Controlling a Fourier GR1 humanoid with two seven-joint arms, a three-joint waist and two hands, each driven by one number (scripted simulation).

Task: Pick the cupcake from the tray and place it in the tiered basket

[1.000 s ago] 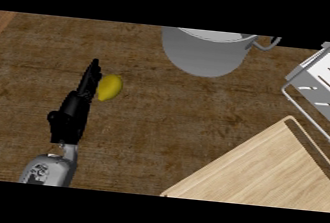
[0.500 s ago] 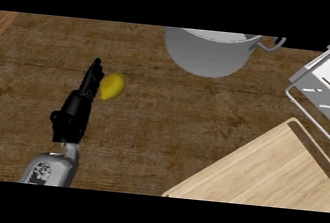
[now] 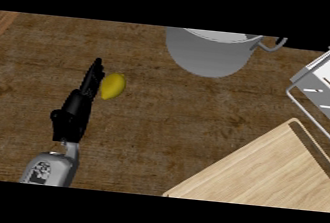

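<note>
In the head view, we see 1 arm only: our left grey forearm (image 3: 50,167) comes up from the lower edge at the left, ending in the black left hand (image 3: 78,109). The hand is seen edge-on, its fingers (image 3: 93,76) stretched out straight and pointing up the view, not curled round anything.

Just beside those straight fingers, on their right side, lies a small yellow oval object (image 3: 111,86) on the dark brown wooden counter (image 3: 197,116). It appears to touch the fingers along its left edge, though we cannot tell for certain whether there is contact or a thin gap. Nothing we can recognise as a cupcake shows here; this yellow object is the only small item near the hand.

At the top centre stands a grey metal pot (image 3: 207,52) with a handle at its upper right, cut off by the view's top. At the right edge sits a white wire tiered basket (image 3: 329,91), well apart from the hand. In the lower right corner lies a pale wooden tray (image 3: 273,176), its surface bare where visible.

Our right hand does not show.
</note>
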